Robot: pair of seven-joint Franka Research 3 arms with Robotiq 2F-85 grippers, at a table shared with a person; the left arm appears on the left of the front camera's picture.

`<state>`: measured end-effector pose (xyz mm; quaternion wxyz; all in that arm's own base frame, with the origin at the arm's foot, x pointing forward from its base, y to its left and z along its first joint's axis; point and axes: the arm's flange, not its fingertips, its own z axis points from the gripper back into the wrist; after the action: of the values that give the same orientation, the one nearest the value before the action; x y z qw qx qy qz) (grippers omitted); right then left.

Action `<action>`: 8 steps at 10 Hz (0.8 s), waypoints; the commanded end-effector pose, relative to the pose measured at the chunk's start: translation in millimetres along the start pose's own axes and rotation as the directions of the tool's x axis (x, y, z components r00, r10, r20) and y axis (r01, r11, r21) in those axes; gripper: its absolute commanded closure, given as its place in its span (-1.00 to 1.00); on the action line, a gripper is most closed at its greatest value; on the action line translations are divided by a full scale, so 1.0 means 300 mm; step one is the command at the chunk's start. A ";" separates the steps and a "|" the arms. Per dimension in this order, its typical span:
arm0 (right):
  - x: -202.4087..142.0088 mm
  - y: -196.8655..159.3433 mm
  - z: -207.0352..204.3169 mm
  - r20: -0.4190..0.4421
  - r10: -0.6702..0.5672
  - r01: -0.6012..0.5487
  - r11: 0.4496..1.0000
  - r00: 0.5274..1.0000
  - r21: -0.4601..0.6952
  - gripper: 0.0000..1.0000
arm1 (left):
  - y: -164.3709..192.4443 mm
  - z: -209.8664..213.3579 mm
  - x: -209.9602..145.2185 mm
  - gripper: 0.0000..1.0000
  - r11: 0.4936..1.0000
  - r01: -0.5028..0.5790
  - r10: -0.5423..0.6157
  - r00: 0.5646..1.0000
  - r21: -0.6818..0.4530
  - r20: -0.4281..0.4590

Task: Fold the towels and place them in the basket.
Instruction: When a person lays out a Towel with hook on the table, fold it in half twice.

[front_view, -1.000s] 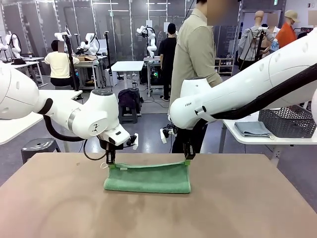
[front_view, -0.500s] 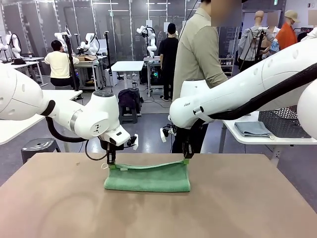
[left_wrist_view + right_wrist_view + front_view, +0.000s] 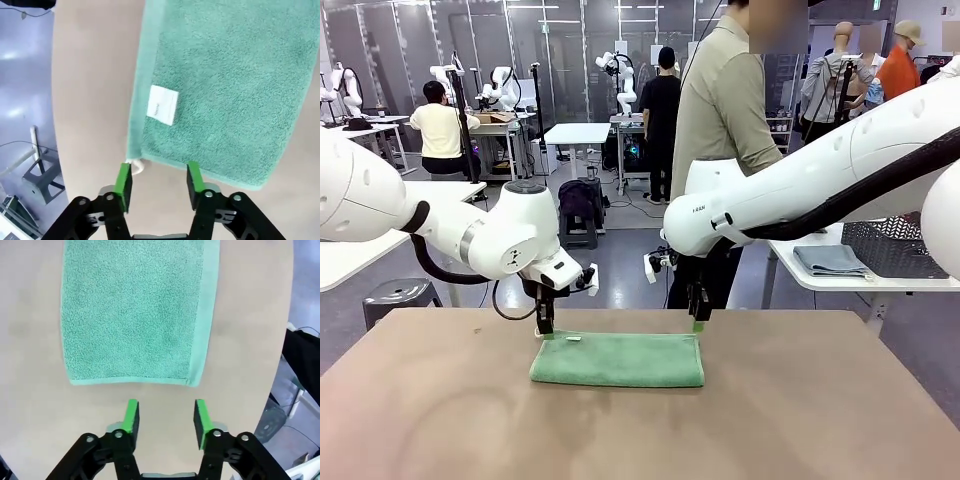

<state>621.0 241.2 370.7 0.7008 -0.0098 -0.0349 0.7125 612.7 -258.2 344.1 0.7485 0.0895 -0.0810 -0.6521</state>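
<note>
A mint-green towel (image 3: 617, 360) lies folded into a long, flat band on the brown worktop (image 3: 800, 420), close to its far edge and about midway along it, its long sides running parallel to that edge. The two white arms hang over the band's far corners. The left gripper (image 3: 545, 332) points down just above the far left corner and the right gripper (image 3: 698, 322) just above the far right corner. Both sets of jaws stand wide apart with nothing between them. In the left wrist view the green pads (image 3: 123, 182) sit just short of the towel's hem, beside a small white loop (image 3: 136, 166) at the corner, and a white label (image 3: 164, 104) lies flat on the terry surface. In the right wrist view the parted fingertips (image 3: 201, 418) hover over bare worktop, a little clear of the towel's short end. A person (image 3: 725, 120) in an olive shirt stands at the far side of the worktop, behind the right arm. The dark grey lattice basket (image 3: 905, 245) sits well apart on a white side table (image 3: 840, 283) at the right, with a folded grey-blue cloth (image 3: 830, 260) lying just beside it.
</note>
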 end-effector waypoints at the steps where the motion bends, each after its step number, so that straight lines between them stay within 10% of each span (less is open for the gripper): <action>1: -0.019 0.055 0.056 0.015 0.008 -0.008 1.000 1.000 -0.015 -0.44 | -0.012 0.046 -0.070 -0.42 0.999 -0.025 0.024 0.999 0.038 0.023; 5: 0.036 0.286 0.269 0.128 -0.213 0.196 0.971 0.969 0.134 -0.44 | -0.086 0.260 -0.227 -0.46 0.991 0.042 -0.026 0.992 -0.126 0.126; 8: 0.021 0.411 0.348 0.271 -0.496 0.419 0.859 0.825 0.295 -0.44 | -0.121 0.375 -0.357 -0.46 0.983 0.043 0.000 0.972 -0.180 0.236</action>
<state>503.6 254.0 473.7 0.8010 0.1623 -0.0548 0.5736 547.1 -181.8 440.1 0.7354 -0.0314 -0.1064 -0.6685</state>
